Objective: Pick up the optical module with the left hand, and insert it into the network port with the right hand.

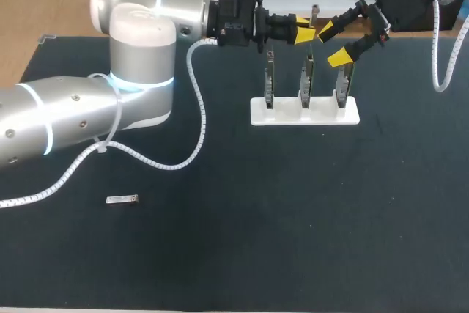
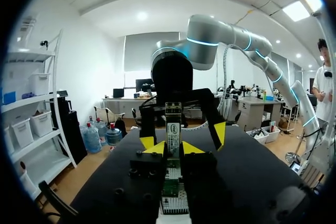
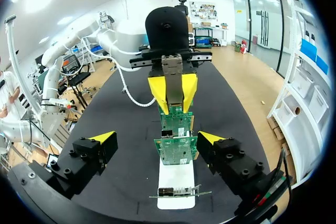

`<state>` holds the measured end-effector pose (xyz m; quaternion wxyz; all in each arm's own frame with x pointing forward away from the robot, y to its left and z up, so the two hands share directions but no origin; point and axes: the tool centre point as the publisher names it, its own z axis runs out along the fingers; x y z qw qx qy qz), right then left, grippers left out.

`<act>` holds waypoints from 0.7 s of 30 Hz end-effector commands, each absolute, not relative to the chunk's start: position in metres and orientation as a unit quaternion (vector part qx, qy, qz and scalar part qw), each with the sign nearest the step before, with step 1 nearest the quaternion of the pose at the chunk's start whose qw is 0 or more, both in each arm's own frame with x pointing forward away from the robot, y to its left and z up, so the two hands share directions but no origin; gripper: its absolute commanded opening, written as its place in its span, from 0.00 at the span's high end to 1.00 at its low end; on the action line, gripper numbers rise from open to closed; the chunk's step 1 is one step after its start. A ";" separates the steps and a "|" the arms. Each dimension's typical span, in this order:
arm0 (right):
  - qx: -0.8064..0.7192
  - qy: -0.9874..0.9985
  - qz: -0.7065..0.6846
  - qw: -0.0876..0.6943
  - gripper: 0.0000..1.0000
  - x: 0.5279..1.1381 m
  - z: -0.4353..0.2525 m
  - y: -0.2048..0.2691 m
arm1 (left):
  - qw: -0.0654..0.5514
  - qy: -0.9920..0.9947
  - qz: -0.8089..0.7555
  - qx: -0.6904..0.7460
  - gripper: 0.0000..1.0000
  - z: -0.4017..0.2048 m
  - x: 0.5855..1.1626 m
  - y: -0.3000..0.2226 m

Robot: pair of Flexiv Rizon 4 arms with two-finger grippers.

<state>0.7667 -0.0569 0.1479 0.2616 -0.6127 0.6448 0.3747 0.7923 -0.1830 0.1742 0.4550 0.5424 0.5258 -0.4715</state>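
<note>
The optical module (image 2: 173, 129) is being pinched by the left pincer (image 1: 308, 33), its long axis standing roughly upright across the fingers; the right pincer (image 1: 333, 43) is being held spread just beside it, above the network cards (image 1: 308, 78).

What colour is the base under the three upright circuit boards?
The base is white, clearest in the head view.

The table (image 1: 293, 203) has a black, matte top that fills most of the head view, lying flat under soft, even light.
</note>
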 end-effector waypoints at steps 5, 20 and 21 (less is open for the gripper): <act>-0.613 0.645 0.375 0.262 0.00 0.766 0.148 -0.057 | 0.464 0.525 -0.475 0.532 1.00 0.169 0.788 -0.186; -0.613 0.645 0.375 0.262 0.00 0.766 0.148 -0.057 | 0.472 0.519 -0.482 0.524 1.00 0.163 0.786 -0.192; -0.613 0.645 0.375 0.262 0.00 0.766 0.148 -0.057 | 0.473 0.519 -0.482 0.524 1.00 0.163 0.786 -0.192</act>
